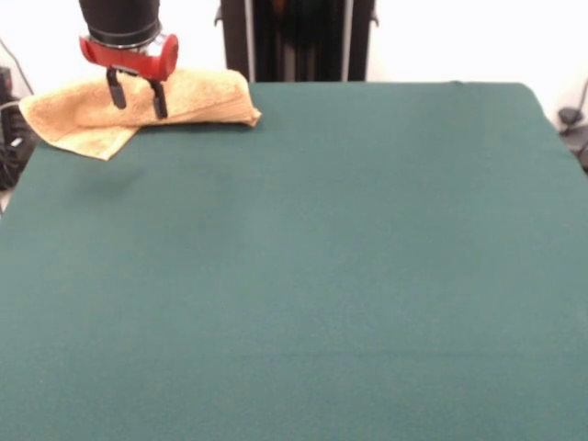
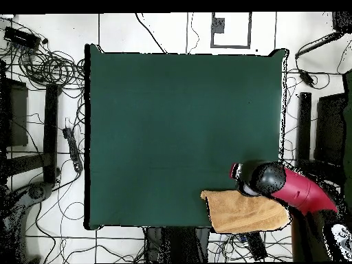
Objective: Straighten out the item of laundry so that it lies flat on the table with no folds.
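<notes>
The table fills the front view, a broad spread of dark green cloth, and everything is packed into its far left corner, up by the pedestal. From overhead that same corner sits at the lower right of the table.

There lies the towel, orange-tan and folded over on itself, a thick roll on top with a flatter layer poking out beneath at the left. Its long axis runs along the table's far edge, left to right in the front view. The left end pushes past the table's side edge and one corner droops off it. Overhead, the towel spills over the table's bottom edge onto the floor side.

Down from above comes the arm, red collar and all, and the gripper hangs right in front of the roll. Its two black fingers stand a modest gap apart, nothing between them. Whether the tips touch the cloth, I can't tell.
</notes>
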Available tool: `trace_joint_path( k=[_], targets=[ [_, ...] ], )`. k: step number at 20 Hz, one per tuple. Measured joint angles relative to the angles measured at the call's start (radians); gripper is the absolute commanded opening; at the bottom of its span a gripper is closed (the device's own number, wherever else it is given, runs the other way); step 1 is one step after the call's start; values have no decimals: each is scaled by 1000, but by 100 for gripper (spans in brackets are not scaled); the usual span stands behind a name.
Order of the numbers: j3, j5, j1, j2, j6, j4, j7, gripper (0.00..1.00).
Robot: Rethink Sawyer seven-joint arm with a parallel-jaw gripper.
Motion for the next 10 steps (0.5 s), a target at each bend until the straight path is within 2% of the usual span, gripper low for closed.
trace_joint_path(
  k=[10],
  targets=[
    [-31, 0, -1, 83, -60, 4, 0, 100]
  ],
)
